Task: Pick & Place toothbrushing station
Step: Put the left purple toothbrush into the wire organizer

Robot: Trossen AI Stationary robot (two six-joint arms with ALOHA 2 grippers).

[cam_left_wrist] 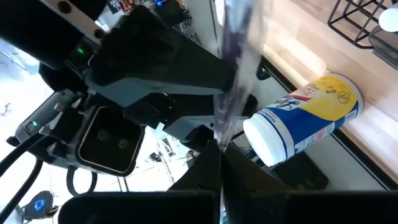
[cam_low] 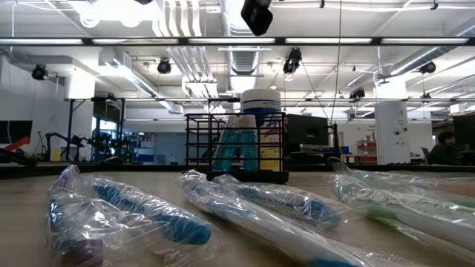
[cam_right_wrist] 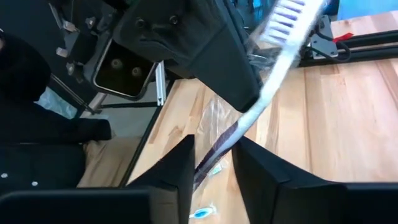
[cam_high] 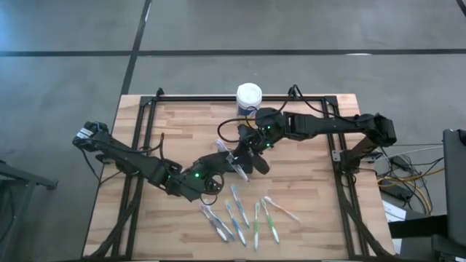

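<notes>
Mid-frame in the high view, your left hand (cam_high: 227,161) is clenched on a wrapped brush (cam_left_wrist: 233,93), and the right hand (cam_right_wrist: 214,163) closes around it. Release early and it drops to the tabletop (cam_high: 306,175), short of the caddy (cam_low: 237,148).

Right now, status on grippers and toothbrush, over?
Left gripper jaws shut on wrapped toothbrush. Right gripper at same brush, mid-table. Caddy upright, canister close by.

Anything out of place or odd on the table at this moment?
Yes. Wrapped toothbrushes lie scattered on the table, outside the caddy. Both grippers, left and right, meet on one wrapped toothbrush in mid-air.
</notes>
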